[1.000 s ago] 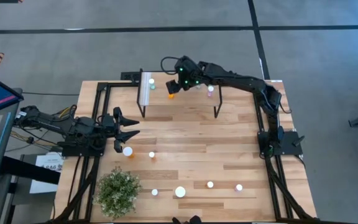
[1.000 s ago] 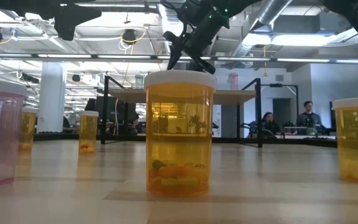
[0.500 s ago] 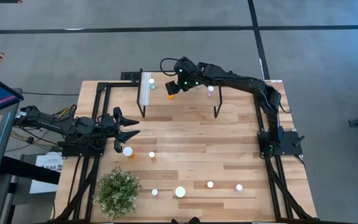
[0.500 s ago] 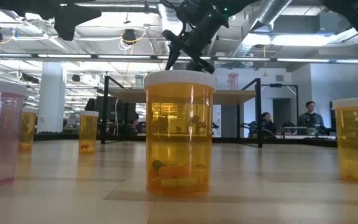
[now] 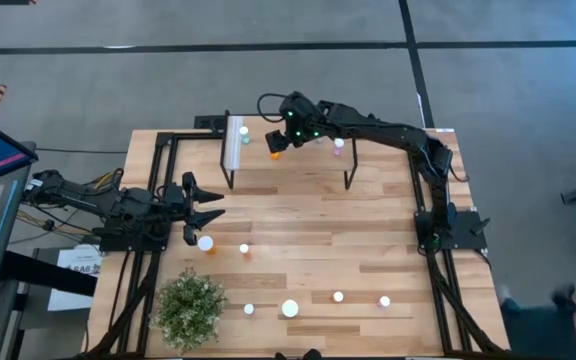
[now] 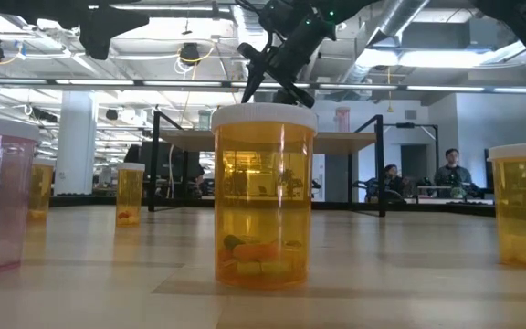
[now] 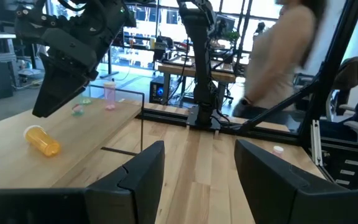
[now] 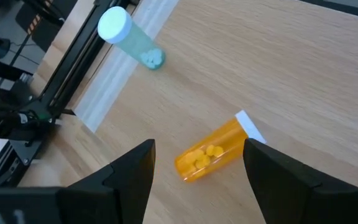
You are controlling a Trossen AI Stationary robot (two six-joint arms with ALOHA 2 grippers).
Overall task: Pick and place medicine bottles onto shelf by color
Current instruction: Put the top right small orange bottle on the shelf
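Left tool (image 5: pixel 213 203): at the worktop's (image 5: pixel 368 240) left edge, fingers spread, holding nothing; an orange bottle (image 5: pixel 206 243) stands just beside it.

Plant (image 5: pixel 189 307): near-left corner.

Loose bottles: a small one (image 5: pixel 245 249) mid-worktop; four along the near edge, among them a larger orange bottle (image 5: pixel 289 309).

Shelf (image 5: pixel 288 150): far side of the worktop. On it, a teal bottle (image 8: pixel 131 38) stands by the white strip, an orange bottle (image 8: pixel 216 150) lies on its side, and a pink bottle (image 5: pixel 339 145) stands farther right.

Right tool (image 8: pixel 197 163): over the shelf above the toppled orange bottle, fingers wide, empty.
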